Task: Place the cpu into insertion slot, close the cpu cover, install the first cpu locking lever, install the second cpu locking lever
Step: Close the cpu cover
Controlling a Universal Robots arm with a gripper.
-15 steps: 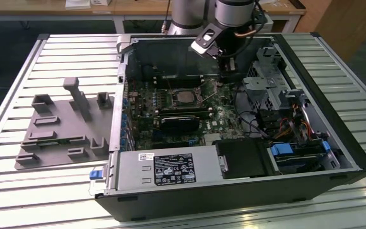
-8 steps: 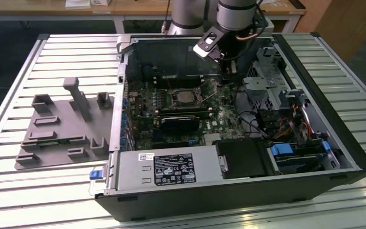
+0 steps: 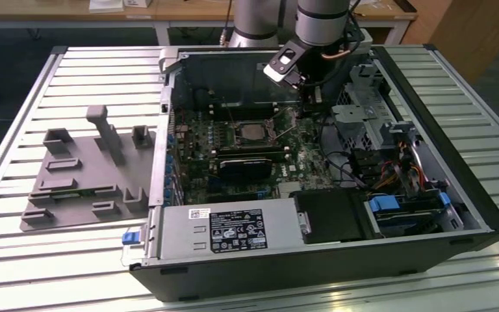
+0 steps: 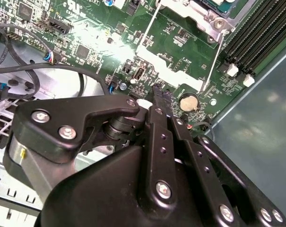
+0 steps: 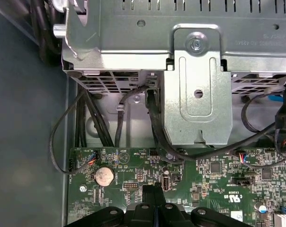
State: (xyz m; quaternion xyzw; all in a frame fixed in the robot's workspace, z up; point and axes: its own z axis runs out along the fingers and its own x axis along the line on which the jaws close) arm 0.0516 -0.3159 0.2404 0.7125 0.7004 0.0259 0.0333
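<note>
In the exterior view the cpu point(image 3: 251, 132) lies flat in the insertion slot point(image 3: 233, 134) at the middle of the green motherboard point(image 3: 206, 175), with the silver cpu cover point(image 3: 269, 132) framing it. Two thin silver locking levers point(image 4: 147, 29) point(image 4: 213, 59) run out from the socket's corner across the board. My gripper point(image 3: 310, 101) hangs inside the case, off the socket toward the exterior view's right. Its black fingertips point(image 4: 159, 92) are pressed together with nothing between them, just above the board near a coin cell point(image 4: 189, 101). The gripper point(image 5: 155, 189) looks the same in the first wrist view.
A silver drive cage point(image 5: 195, 85) and black cables point(image 5: 86, 123) stand close beyond the fingertips. Long black memory slots point(image 4: 261, 28) run beside the socket. A black card point(image 3: 245, 168), the power supply point(image 3: 223, 231) and case walls hem the board in. A grey fixture point(image 3: 85, 169) sits outside.
</note>
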